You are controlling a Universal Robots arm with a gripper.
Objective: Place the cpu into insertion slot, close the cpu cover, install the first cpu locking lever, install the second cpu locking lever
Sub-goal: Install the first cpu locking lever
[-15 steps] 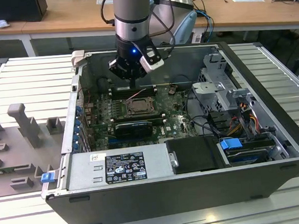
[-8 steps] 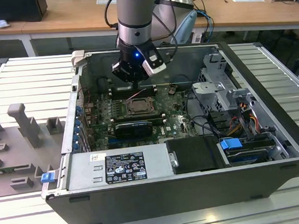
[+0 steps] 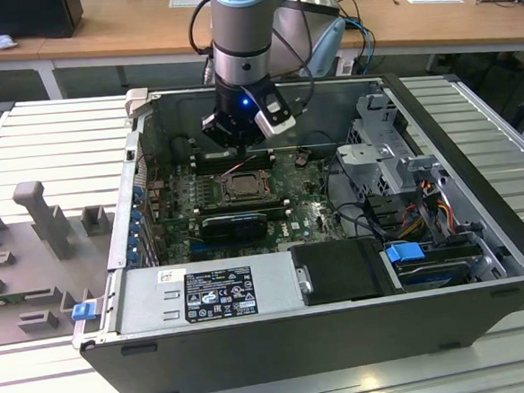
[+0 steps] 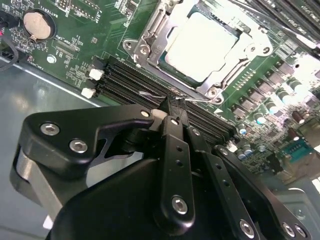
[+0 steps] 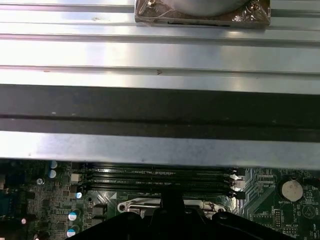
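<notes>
Tool (image 4: 172, 106) fingers together, tip at wire lever (image 4: 148, 93) beside cpu cover (image 4: 152, 37)

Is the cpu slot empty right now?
No, in the second wrist view the cpu sits in it, with the cover lying flat around it.

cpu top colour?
The cpu top is pale silver-grey metal, clearest in the second wrist view.

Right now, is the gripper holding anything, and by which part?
It cannot be told: the gripper is at the thin wire lever beside the cpu cover, but no clear grip shows.
</notes>
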